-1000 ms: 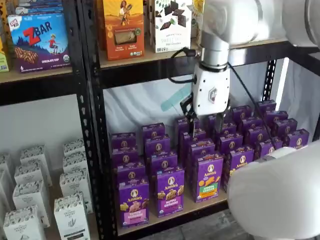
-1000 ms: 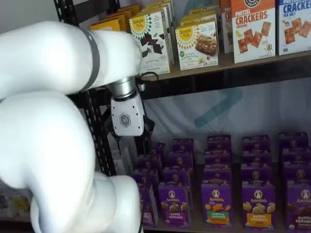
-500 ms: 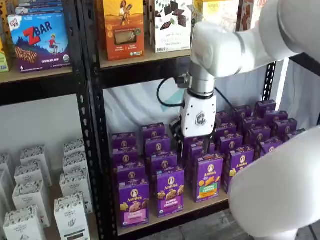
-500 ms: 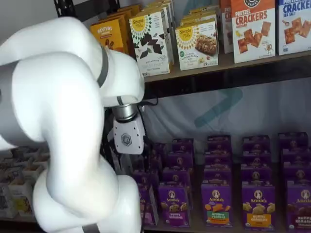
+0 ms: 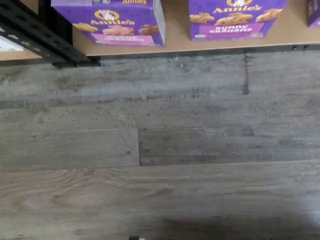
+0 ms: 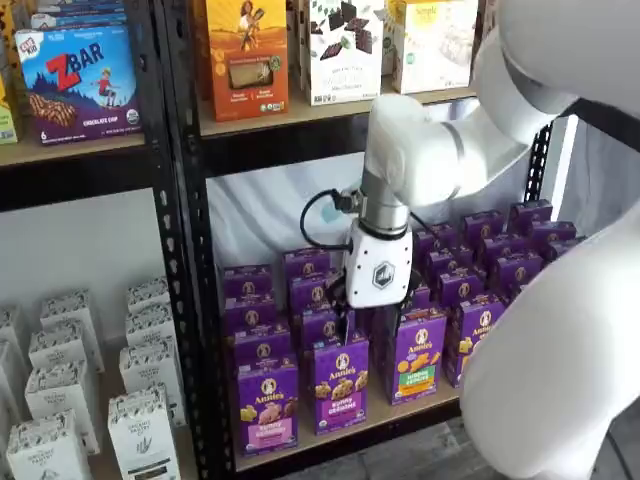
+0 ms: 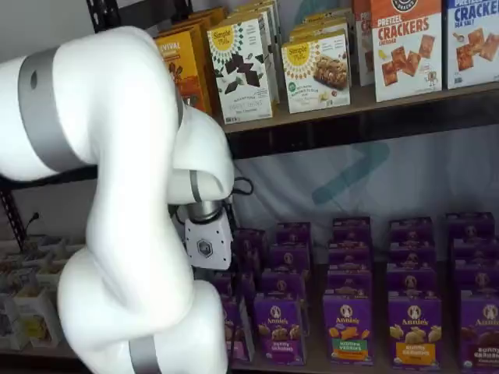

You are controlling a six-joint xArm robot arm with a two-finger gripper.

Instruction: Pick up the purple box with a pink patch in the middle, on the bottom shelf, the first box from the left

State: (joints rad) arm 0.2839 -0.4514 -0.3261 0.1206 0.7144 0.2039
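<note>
We're in the approach step, nothing grasped yet. Our pincer (image 6: 362,318) hangs low in front of the purple rows in a shelf view, white body showing, but the black fingers are lost against the boxes, so we cannot tell how wide it stands, and we see nothing held in it. The target, the purple box with the pink patch (image 6: 267,404), stands at the front edge of the bottom shelf (image 6: 340,430), below the pincer and off toward the black upright post (image 6: 188,260). In the wrist view that same box shows just beside the post, with a neighbouring purple box (image 5: 235,17) apart from it and bare plank floor (image 5: 160,150) below. Next, we judge, we need to slide across toward the post, line up over that front box, then drop onto it.
</note>
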